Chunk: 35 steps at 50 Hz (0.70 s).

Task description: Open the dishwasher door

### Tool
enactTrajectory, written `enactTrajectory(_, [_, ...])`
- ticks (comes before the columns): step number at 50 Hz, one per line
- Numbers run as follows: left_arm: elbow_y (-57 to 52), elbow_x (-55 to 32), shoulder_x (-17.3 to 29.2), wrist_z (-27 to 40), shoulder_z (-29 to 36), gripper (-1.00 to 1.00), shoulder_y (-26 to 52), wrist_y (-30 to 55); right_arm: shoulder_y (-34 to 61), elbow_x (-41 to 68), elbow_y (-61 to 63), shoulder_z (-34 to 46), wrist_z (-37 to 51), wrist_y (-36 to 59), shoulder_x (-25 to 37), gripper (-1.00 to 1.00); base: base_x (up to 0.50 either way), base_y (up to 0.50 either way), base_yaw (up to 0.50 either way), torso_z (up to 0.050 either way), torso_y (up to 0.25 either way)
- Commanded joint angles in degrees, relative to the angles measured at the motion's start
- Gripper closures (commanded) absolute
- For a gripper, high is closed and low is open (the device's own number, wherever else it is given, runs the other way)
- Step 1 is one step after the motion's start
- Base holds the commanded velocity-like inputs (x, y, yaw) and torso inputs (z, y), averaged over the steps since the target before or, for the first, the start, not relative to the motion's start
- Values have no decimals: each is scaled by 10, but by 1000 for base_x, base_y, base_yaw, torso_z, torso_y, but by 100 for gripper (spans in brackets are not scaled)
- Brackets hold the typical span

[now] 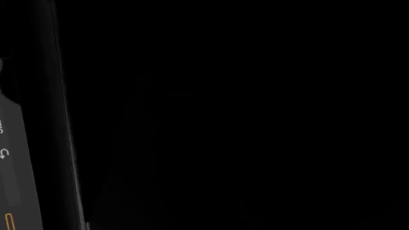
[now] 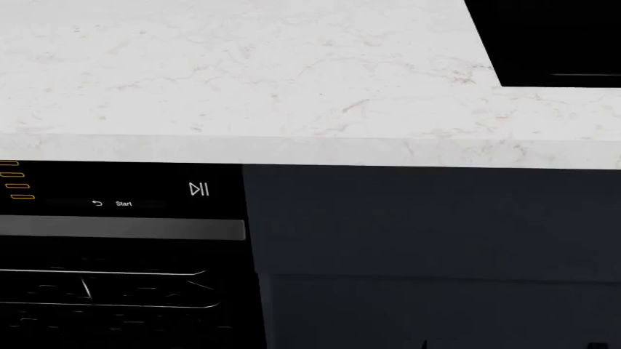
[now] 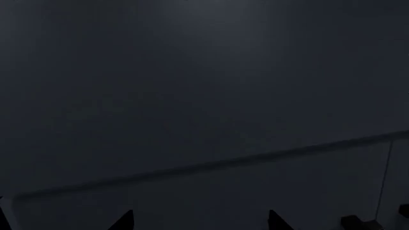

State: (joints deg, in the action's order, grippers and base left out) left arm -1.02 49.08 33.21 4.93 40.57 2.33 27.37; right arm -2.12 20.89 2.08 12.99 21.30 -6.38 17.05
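The dishwasher door is the glossy black front under the counter at the lower left of the head view, with a white play/pause symbol, "Start" text, orange bar lights and a grey band. The left wrist view is almost all black; only a strip of the door's control panel with a white arrow symbol and an orange bar shows. My left gripper shows in no view. My right gripper is open, its two dark fingertips wide apart and facing a navy cabinet front, with nothing between them.
A white marble countertop overhangs the fronts. A black cooktop sits at the far right. Matte navy cabinet fronts stand right of the dishwasher, with a horizontal seam between panels.
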Motion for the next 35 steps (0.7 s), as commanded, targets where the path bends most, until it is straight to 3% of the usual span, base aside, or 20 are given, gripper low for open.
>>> enactTrajectory(1, [-55,-8,-1,24,12,100,-53,16,-3,3,2,0,2,-4,1,-100,0,0,0,0,0])
enactTrajectory(18, [-112,-8,14,70,6,100,-161,40,-3,5,13,3,5,2,7,-100,0,-1,-1,1,1])
enactTrajectory(35, [-92,-55,22,137,-16,100,-255,38,4,-2,8,21,0,4,1,-100,-1,-1,0,1,1])
